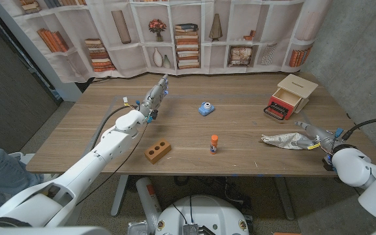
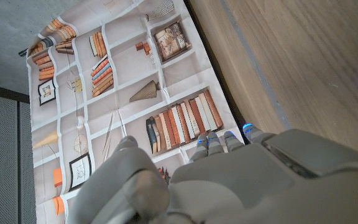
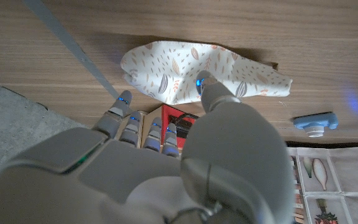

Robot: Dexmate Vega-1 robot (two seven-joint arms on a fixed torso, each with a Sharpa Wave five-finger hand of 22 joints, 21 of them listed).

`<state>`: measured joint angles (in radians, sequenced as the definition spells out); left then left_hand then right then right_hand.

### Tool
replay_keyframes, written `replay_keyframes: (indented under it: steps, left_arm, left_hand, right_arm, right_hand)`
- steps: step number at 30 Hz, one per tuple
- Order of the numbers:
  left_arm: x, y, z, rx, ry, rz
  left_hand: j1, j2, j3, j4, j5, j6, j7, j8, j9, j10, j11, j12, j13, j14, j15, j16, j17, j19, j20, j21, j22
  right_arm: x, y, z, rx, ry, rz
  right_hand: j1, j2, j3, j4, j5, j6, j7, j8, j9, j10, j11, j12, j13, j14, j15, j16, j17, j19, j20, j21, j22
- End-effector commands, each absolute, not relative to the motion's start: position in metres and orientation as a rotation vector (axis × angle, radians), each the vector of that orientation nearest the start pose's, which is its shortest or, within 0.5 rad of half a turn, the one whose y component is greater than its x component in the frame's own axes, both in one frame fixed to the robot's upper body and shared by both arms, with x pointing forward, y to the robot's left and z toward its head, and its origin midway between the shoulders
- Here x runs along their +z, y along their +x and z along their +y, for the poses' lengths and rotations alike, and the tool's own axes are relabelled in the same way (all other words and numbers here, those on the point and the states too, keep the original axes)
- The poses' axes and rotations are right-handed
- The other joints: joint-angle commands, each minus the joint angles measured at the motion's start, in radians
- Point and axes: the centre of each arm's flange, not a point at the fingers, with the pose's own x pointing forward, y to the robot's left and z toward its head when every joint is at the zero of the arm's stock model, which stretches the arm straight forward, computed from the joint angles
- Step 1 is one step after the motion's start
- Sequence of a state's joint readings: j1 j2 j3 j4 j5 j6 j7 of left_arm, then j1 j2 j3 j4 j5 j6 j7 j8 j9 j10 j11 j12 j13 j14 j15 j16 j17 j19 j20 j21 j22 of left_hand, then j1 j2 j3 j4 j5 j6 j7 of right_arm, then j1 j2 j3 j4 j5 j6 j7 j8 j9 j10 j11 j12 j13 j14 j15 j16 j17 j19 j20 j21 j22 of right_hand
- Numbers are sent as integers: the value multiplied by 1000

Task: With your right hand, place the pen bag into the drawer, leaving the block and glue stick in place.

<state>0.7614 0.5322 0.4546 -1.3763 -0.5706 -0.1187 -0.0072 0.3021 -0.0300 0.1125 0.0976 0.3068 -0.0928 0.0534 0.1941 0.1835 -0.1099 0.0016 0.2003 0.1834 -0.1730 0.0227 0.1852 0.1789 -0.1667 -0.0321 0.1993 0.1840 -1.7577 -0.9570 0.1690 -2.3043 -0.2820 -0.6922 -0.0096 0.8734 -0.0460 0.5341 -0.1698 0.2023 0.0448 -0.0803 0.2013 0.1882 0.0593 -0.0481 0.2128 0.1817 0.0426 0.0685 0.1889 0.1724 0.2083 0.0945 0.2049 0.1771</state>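
Left hand (image 2: 241, 180), wooden table (image 2: 303, 62), bookshelf-print curtain (image 2: 123, 93)

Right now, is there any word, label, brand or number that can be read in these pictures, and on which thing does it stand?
No text can be read.
Glue stick: its label is too small to read.
Book spines on the printed backdrop: blurred, no letters legible.
Pen bag: a leaf pattern, no words.
Drawer, block: no visible marking.
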Motion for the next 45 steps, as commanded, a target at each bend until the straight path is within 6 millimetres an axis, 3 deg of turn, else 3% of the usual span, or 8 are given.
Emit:
replay_keyframes:
  steps: [1,12,14,20,26,34,39,45]
  left_arm:
    - [-5,659,246,-266,107,-506]
    - [-12,661,246,-267,98,-496]
    - [-13,661,246,-266,98,-495]
    - [-15,661,247,-263,98,-492]
    - [-16,661,248,-263,98,-489]
    - [-17,662,248,-265,102,-481]
    - [-16,663,248,-268,106,-478]
    - [-15,665,247,-274,109,-475]
  left_hand:
    - [3,11,-2,-1,-4,-7,-3,2,5,-7,1,2,5,-18,4,1,4,-101,-2,2,1]
    - [4,12,-5,-1,-4,-7,-2,2,5,-7,1,2,5,-18,3,1,4,-102,-1,2,1]
    - [5,13,-6,-1,-4,-6,-3,3,5,-7,2,2,5,-18,3,1,4,-103,-1,2,1]
    - [5,14,-7,-1,-5,-7,-3,2,5,-7,0,3,5,-18,3,1,4,-103,-1,2,1]
    - [5,14,-7,-1,-5,-7,-3,3,5,-8,1,2,5,-18,3,1,4,-103,-2,2,1]
    - [6,15,-10,-1,-5,-6,-4,3,5,-8,2,3,5,-19,4,1,4,-104,-1,3,1]
    - [7,16,-11,-2,-5,-5,-3,4,5,-7,1,3,5,-18,4,2,4,-103,0,4,1]
    - [8,18,-12,-2,-5,-7,-4,3,5,-9,1,2,5,-19,3,1,4,-106,2,3,1]
  right_arm:
    - [-103,455,-393,-213,-1189,2]
    - [-108,460,-399,-210,-1196,65]
    - [-108,461,-399,-210,-1199,72]
    - [-109,464,-400,-211,-1205,94]
    - [-110,465,-399,-222,-1204,95]
    - [-110,465,-399,-243,-1194,100]
    - [-112,465,-398,-254,-1185,104]
    - [-113,465,-397,-265,-1181,104]
  right_hand:
    - [12,1,5,5,-5,10,-3,6,3,20,-2,8,2,17,-12,7,-1,14,2,6,0]
    - [17,5,2,11,-9,38,-11,12,4,52,-10,16,3,68,-62,15,2,42,7,11,1]
    - [17,9,3,15,-11,52,-13,14,4,65,-10,19,3,101,-83,22,5,72,11,19,2]
    - [18,9,5,18,-13,117,-15,31,4,90,-11,23,3,128,-109,18,8,123,-13,32,5]
    - [10,13,3,25,-17,168,-25,40,4,139,-18,37,3,163,-112,22,11,162,-26,41,8]
    - [-18,35,-7,44,-22,284,-54,60,5,278,-50,76,4,295,-150,45,15,221,-23,55,13]
    - [-45,46,-21,55,-25,398,-76,82,7,391,-80,106,5,404,-180,60,17,295,-41,76,16]
    - [-59,51,-28,57,-26,479,-86,95,8,487,-94,131,6,497,-203,70,15,346,-59,90,16]
